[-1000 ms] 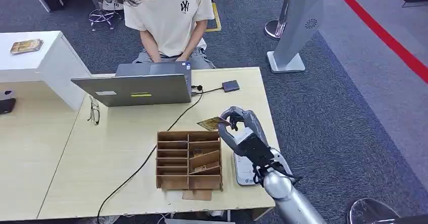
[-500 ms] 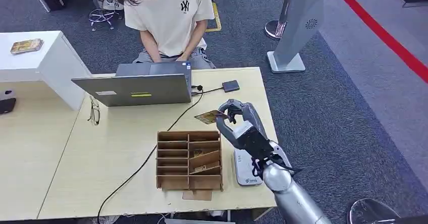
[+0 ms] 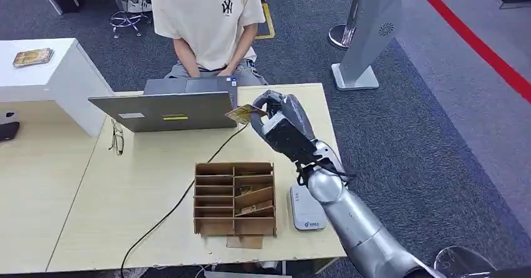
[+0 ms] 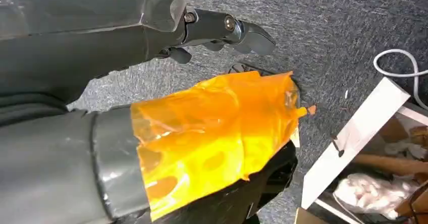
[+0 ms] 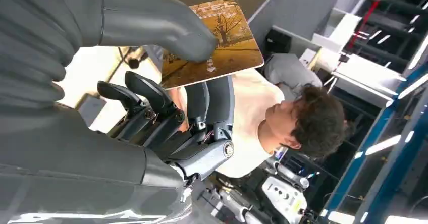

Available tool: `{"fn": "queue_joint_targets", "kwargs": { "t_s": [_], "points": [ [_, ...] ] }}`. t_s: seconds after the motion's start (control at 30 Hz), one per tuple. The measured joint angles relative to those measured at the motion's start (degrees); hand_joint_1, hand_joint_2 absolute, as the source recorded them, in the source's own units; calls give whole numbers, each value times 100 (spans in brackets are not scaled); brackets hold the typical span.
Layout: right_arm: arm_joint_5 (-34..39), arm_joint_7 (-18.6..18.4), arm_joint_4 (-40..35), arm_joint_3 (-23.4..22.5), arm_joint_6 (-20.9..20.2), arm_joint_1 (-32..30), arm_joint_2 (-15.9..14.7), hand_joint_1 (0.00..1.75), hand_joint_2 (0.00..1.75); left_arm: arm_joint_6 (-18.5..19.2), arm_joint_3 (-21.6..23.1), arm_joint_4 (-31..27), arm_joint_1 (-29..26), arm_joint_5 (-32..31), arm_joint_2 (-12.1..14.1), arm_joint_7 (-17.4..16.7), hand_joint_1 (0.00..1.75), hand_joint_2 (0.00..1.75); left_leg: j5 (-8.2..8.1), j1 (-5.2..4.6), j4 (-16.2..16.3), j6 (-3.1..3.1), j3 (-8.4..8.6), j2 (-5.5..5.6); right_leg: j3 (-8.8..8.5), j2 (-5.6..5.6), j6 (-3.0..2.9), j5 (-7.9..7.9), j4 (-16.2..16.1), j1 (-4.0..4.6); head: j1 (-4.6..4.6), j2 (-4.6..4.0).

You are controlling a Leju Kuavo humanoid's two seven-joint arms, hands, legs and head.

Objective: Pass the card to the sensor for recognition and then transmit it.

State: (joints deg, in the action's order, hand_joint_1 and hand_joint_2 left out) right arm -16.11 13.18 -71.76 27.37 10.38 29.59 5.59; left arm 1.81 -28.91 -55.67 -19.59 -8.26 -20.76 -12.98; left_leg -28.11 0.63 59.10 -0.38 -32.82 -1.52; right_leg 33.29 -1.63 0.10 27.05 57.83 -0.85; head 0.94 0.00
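Note first your right hand (image 3: 278,123), raised over the far part of the bench (image 3: 144,184) at the end of the silver arm (image 3: 350,221). It pinches the card (image 3: 241,113) between thumb and fingers; you can see in the right wrist view that the thumb (image 5: 166,24) lies across the card's (image 5: 214,42) printed face, a yellow-brown tree scene. The card hangs in the air just beside the right corner of the laptop (image 3: 166,110), clear of the bench top. The sensor (image 3: 306,208), a flat white unit, lies on the bench near its front edge, just right of the wooden box (image 3: 235,198) and well apart from the card. A person (image 3: 210,21) in a cream T-shirt sits behind the laptop. Your left hand (image 4: 212,30) hangs over grey carpet (image 4: 323,22), holding nothing, its dark fingers loosely extended.
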Motion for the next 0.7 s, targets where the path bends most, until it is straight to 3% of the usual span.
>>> {"fn": "queue_joint_targets", "kwargs": {
  "t_s": [0.3,0.47,0.7],
  "points": [
    [-557,-321,1084,30,68,885,221,175,175,79,-575,623,379,-1003,59,470,0,0,0,0,1,0,1,0,2,2,0,0,0,0,0,0],
    [-844,-466,1800,74,103,1427,350,175,175,243,-971,947,562,-1445,107,610,0,0,3,0,1,-4,1,0,3,1,0,0,0,1,4,0],
    [-1300,-738,2629,109,306,2037,485,175,175,199,-1488,1364,860,-2039,162,815,0,0,3,0,1,-4,1,0,3,2,-1,-2,1,0,2,0]
  ]
}}
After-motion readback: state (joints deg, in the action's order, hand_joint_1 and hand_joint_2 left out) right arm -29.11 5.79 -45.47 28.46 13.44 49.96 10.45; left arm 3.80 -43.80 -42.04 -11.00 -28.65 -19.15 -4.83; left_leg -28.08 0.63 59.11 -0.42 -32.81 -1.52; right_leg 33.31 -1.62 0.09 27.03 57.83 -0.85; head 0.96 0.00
